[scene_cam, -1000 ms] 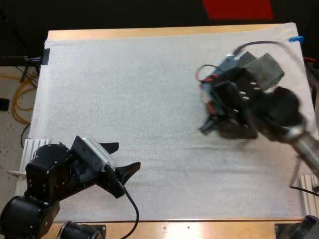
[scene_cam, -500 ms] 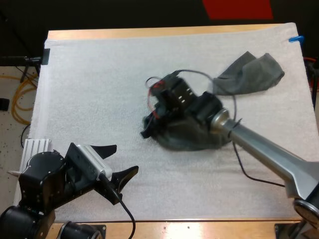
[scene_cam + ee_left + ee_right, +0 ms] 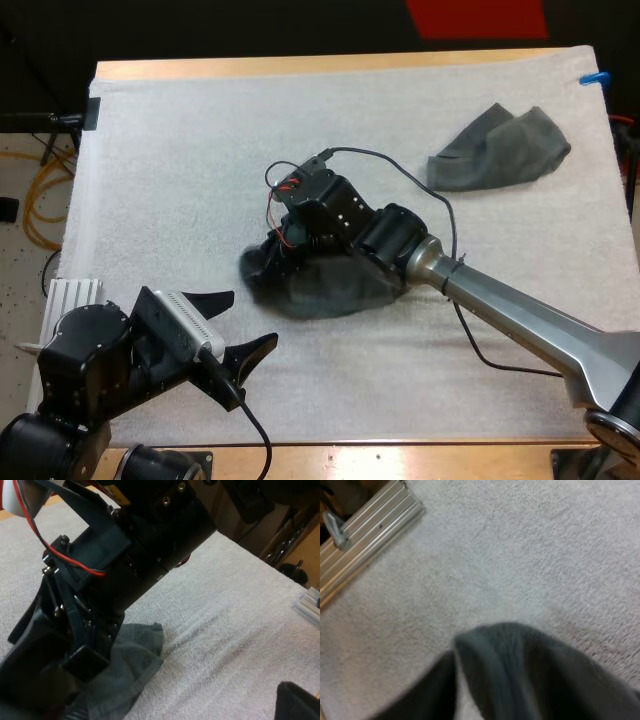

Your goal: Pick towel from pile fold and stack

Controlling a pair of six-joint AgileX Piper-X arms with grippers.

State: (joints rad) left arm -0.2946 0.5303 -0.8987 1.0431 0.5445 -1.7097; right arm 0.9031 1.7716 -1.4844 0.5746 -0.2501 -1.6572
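Observation:
A dark grey-green towel (image 3: 335,285) lies bunched on the white mat just left of centre, under my right gripper (image 3: 264,262), which is shut on its left end. In the right wrist view the towel (image 3: 540,675) hangs from the fingers just above the mat. A second crumpled towel (image 3: 500,150) rests at the mat's far right. At the front left my left gripper (image 3: 244,322) stands open with nothing in it, a short way from the held towel. From the left wrist view the right gripper (image 3: 65,645) looms close, with towel cloth (image 3: 137,660) beneath it.
An aluminium rail (image 3: 70,295) sits at the table's left edge beside my left arm and appears again past the towel as the rail (image 3: 367,530) in the right wrist view. The right arm's long silver link (image 3: 520,315) crosses the mat's front right.
My right arm has swept from the far right to left of centre, dragging one towel away from the other. The left gripper has barely shifted.

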